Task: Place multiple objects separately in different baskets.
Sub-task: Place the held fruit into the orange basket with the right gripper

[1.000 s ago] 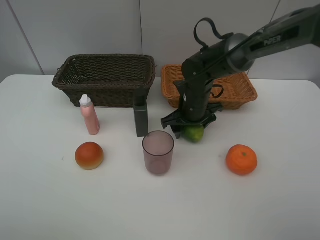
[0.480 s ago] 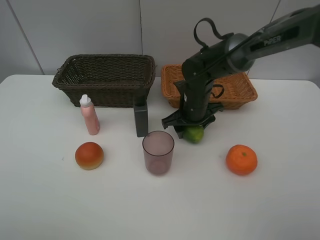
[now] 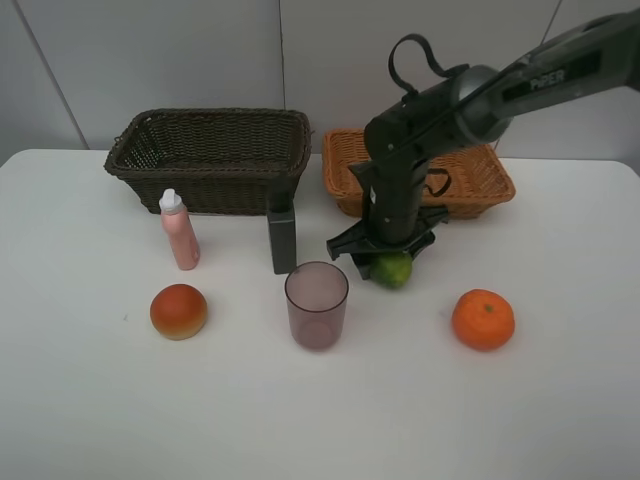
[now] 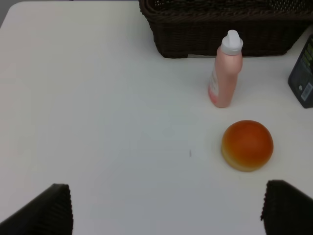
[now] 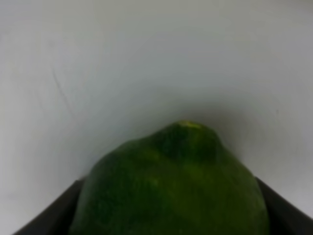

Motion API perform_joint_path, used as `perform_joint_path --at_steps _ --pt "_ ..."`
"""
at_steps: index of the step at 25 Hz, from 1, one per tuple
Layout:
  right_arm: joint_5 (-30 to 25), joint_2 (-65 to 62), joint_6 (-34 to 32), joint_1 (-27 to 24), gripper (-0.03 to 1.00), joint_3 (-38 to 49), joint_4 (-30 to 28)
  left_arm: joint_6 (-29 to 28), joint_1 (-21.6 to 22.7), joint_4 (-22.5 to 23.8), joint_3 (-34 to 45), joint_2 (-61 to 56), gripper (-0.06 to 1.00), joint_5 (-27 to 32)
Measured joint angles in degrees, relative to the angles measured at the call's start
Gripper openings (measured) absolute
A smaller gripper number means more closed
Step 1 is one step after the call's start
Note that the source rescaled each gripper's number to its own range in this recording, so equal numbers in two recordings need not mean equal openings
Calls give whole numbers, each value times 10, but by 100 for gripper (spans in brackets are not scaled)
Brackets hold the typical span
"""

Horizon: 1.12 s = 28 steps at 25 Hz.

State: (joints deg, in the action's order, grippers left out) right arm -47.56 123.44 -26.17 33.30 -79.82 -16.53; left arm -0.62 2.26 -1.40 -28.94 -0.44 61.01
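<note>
My right gripper points down over the green lime in front of the light orange-tan basket and is shut on it. The right wrist view is filled by the lime, with dark fingers at both sides. On the table stand a pink bottle, a dark grey box and a purple cup. A red-orange bun lies front left, an orange front right. My left gripper is open above the table, facing the bun and bottle.
The deep dark brown basket stands at the back left, close behind the bottle and the box. The light basket sits to its right, partly hidden by the right arm. A grey wall rises behind the white table.
The right gripper's jaws have closed a little further onto the lime and shifted very slightly right with it. Everything else stays where it was.
</note>
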Motion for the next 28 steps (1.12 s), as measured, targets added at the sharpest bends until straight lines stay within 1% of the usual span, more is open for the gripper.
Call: perform_joint_path --at_steps 6,16,23,28 --pt "-23 -55 15 0 43 0 -3 0 0 0 0 0 100 0" --pt "-98 -132 47 0 43 0 -4 0 0 0 0 0 100 0" --pt "-102 -167 48 -5 43 25 -4 0 0 0 0 0 100 0" --pt "-92 -187 48 -34 43 24 -20 0 0 0 0 0 100 0"
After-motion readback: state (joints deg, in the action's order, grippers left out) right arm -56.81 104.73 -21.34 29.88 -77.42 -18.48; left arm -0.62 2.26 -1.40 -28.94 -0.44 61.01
